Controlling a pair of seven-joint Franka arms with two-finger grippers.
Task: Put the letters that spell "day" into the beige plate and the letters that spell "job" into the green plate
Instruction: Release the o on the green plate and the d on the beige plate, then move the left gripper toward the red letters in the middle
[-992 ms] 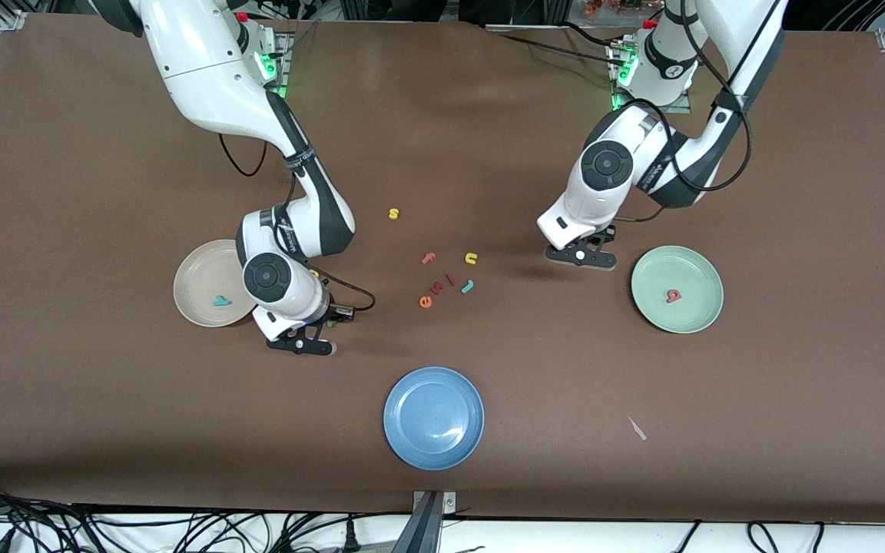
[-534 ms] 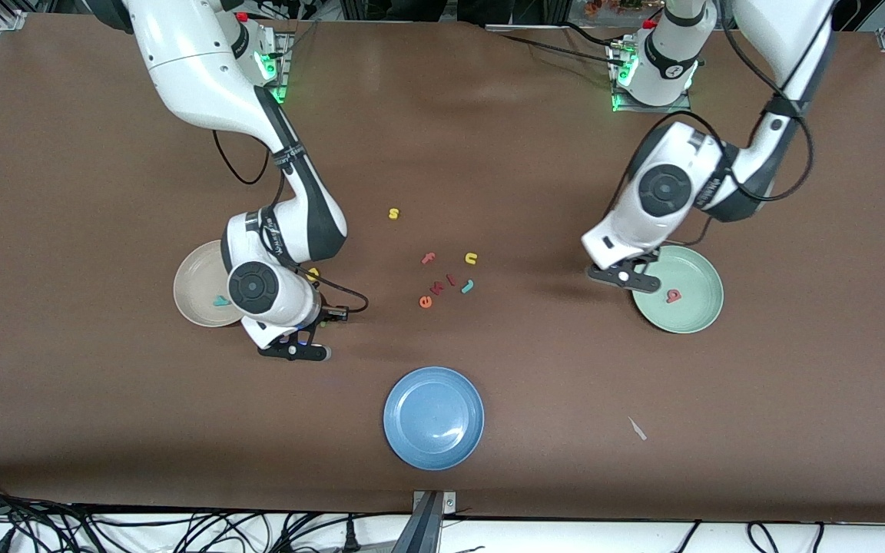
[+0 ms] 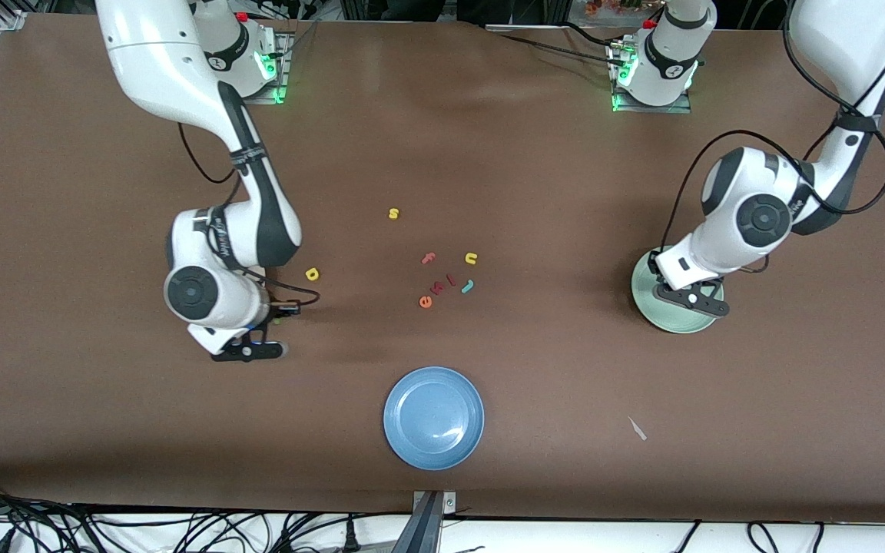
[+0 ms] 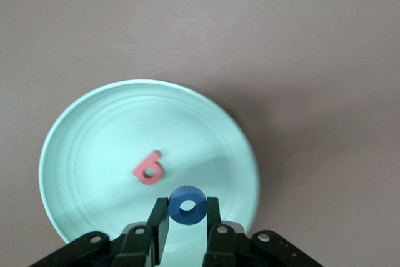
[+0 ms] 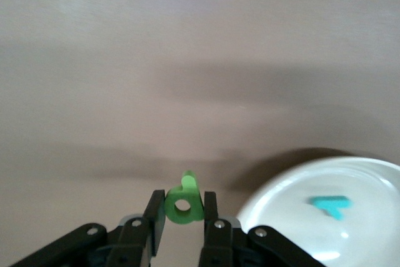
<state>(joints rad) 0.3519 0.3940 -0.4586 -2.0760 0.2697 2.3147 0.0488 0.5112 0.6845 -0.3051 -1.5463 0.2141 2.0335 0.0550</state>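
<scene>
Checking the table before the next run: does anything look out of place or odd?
One thing: a small pale scrap lies on the table, nearer the front camera than the green plate. It is no letter and no plate; what it is I cannot tell. Nothing looks spilled or damaged.

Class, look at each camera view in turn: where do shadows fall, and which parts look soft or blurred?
Front view: soft shadows on the table beside both arms, a pale sheen on the blue plate. Left wrist view: the gripper and arm cast a soft shadow across the green plate. Right wrist view: broad arm shadows on the table; the teal "y" in the beige plate looks blurred.
</scene>
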